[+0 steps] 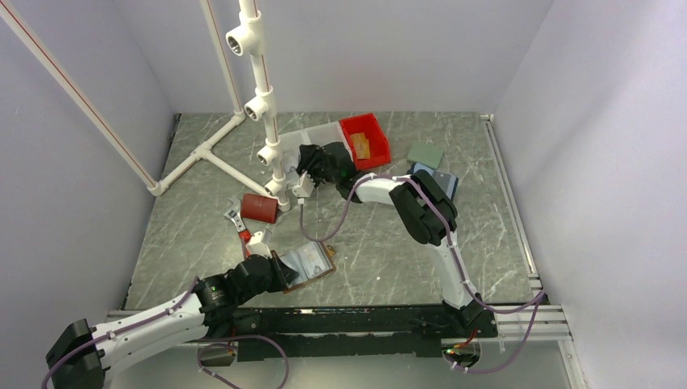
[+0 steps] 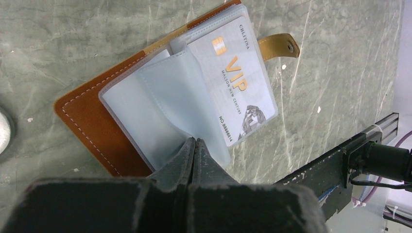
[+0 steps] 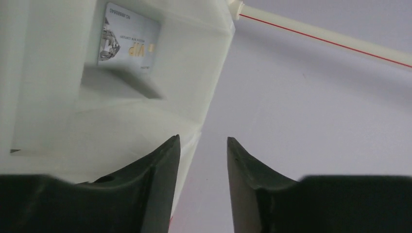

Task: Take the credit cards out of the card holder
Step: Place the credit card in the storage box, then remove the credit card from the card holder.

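Note:
The brown leather card holder lies open on the marble table near the front. Its clear plastic sleeves are fanned up. A pale VIP credit card still sits in one sleeve. My left gripper is shut on the edge of a clear sleeve, at the holder's near-left side. My right gripper is open and empty, hovering at the back over a white bin. Another pale VIP credit card lies inside that bin.
The white bin stands next to a red bin. A dark red box and small tools lie left of centre. A blue case and a grey-green pad are at the back right. A white pipe frame rises at the back left.

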`<state>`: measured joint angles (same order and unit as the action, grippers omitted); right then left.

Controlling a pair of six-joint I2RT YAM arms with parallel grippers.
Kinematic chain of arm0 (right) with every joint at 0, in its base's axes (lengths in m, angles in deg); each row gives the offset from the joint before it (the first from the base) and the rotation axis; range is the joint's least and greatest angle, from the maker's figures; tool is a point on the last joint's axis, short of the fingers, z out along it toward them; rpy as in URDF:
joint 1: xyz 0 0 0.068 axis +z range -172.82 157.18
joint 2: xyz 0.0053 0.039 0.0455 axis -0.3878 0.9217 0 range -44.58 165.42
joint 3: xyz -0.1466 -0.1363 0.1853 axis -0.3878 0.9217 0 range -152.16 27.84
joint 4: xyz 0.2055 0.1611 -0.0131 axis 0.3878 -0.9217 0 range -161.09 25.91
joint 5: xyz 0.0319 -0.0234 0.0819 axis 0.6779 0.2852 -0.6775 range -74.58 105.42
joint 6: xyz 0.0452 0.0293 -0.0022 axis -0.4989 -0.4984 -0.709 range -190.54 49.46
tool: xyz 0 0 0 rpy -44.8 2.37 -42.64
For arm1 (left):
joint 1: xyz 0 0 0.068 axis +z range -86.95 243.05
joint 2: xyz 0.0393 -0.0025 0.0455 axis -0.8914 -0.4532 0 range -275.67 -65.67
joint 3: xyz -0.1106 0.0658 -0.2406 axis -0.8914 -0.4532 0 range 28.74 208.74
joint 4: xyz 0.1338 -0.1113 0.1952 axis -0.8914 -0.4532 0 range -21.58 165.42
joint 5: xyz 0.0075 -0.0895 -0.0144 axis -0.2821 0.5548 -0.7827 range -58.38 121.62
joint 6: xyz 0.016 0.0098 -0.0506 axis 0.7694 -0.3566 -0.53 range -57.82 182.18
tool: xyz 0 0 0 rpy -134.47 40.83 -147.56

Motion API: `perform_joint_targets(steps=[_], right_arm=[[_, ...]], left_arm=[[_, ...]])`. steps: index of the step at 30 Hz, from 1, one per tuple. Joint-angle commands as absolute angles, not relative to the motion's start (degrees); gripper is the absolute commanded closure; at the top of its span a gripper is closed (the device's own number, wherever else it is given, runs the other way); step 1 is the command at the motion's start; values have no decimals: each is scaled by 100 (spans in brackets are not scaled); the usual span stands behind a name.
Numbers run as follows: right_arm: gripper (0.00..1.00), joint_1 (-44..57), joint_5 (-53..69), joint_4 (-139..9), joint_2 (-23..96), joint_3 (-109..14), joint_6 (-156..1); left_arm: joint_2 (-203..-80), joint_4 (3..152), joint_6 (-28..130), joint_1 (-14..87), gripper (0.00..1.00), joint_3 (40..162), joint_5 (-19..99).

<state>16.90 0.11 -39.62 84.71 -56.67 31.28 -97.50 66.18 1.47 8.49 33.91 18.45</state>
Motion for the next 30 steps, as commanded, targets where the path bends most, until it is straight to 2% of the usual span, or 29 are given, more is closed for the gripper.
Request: perform_joint_targets(steps=[1, 3, 6, 19, 30], right_arm=[[50, 1770, -45, -3764, 8440, -5637, 3118], [44, 1757, -25, -3780, 8400, -5636, 3070], [41, 1744, 10, -3792, 8288, -5600, 3011], [39, 1735, 294, -3905, 7189, -4753, 2744], [39, 1769, 651, -5580, 5677, -3904, 1634]], left_arm=[[-9706, 6716, 206, 862, 100, 3621, 1885], [-9681, 6707, 214, 868, 100, 3621, 1891], [-9690, 6752, 224, 879, 100, 3621, 1928], [-9709, 6968, 259, 880, 100, 3630, 2158], [-10173, 7497, 335, 880, 100, 3692, 2516]])
